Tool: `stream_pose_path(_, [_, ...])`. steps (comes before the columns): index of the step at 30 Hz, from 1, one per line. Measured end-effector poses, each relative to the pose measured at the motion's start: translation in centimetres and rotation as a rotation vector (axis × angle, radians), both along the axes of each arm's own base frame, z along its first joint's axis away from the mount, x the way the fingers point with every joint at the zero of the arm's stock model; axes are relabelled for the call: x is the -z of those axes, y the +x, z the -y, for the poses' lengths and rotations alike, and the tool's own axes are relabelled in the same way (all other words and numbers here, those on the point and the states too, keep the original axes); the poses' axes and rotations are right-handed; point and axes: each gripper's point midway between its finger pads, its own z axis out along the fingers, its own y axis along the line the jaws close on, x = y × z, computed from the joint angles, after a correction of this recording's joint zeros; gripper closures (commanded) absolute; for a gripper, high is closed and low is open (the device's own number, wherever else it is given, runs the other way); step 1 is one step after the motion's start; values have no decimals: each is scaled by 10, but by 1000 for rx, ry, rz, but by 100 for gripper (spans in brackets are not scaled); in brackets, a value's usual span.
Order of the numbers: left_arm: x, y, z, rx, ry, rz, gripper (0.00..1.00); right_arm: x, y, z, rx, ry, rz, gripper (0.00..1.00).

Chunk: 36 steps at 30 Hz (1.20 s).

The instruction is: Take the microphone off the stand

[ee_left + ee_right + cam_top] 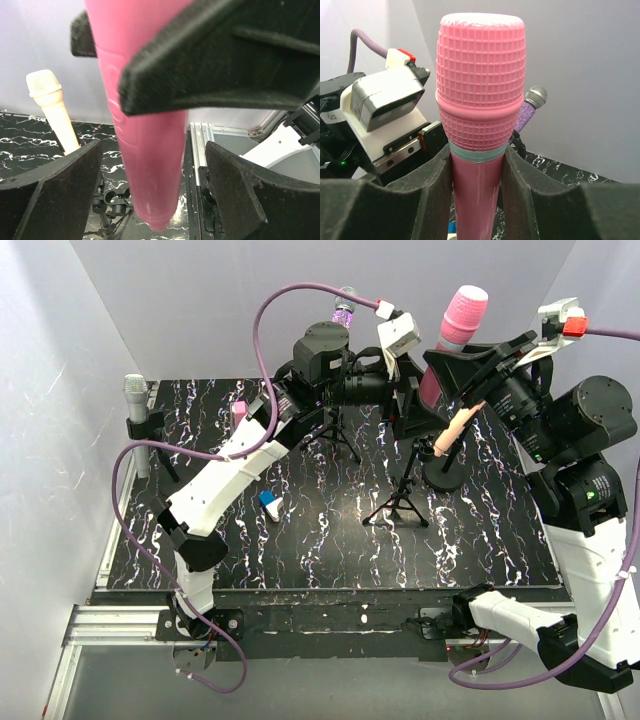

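The right tool clamps the pink mic just below its head, holding it upright at the top view's upper right. The left tool stands wide around the mic's tail without touching, probably ready to take it over from the right tool.

Open air above pink microphone

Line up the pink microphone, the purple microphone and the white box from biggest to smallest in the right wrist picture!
1. pink microphone: fills the middle, but it is nearest the camera.
2. white box.
3. purple microphone: looks tiny, yet it stands farther back, so real size is unsure.
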Motion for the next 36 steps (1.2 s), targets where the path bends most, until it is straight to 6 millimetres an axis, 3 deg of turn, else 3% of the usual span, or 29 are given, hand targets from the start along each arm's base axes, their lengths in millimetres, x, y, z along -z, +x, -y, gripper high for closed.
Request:
stream_pose_path(6, [-6, 4, 1, -20, -23, 11, 31, 3, -4, -4, -35, 7, -14, 99])
stream_pose_path(9, [-4, 8, 2, -38, -22, 12, 42, 4, -4, -6, -42, 3, -16, 99])
stream_pose_path(15, [1, 8, 3, -38, -11, 11, 86, 11, -1, -8, -47, -6, -27, 96])
stream_pose_path(17, [3, 8, 3, -41, -5, 7, 100, 13, 0, -8, -43, -19, -19, 73])
stream_pose_path(19, [5, 9, 3, -39, 1, 13, 100, 15, 0, -9, -50, -32, -12, 47])
stream_pose_path(21, [9, 10, 3, -46, 10, 16, 100, 19, -1, -10, -54, -54, -2, 29])
stream_pose_path(23, [14, 14, 2, -67, 23, 23, 100, 28, -6, -12, -76, -90, -8, 21])
stream_pose_path(26, [22, 21, -9, -116, 60, 48, 100, 42, -14, -4, -64, -152, -21, 18])
stream_pose_path(28, [25, 32, -26, -178, 87, 68, 100, 56, -31, -1, -88, -199, -41, 16])
stream_pose_path(30, [30, 51, -57, -265, 124, 92, 100, 72, -53, 6, -110, -249, -61, 15])
stream_pose_path(34, [50, 86, -157, -491, 256, 185, 100, 103, -86, 23, -114, -334, -84, 15])
stream_pose_path(36, [65, 85, -210, -585, 357, 238, 100, 114, -95, 31, -97, -366, -90, 12])
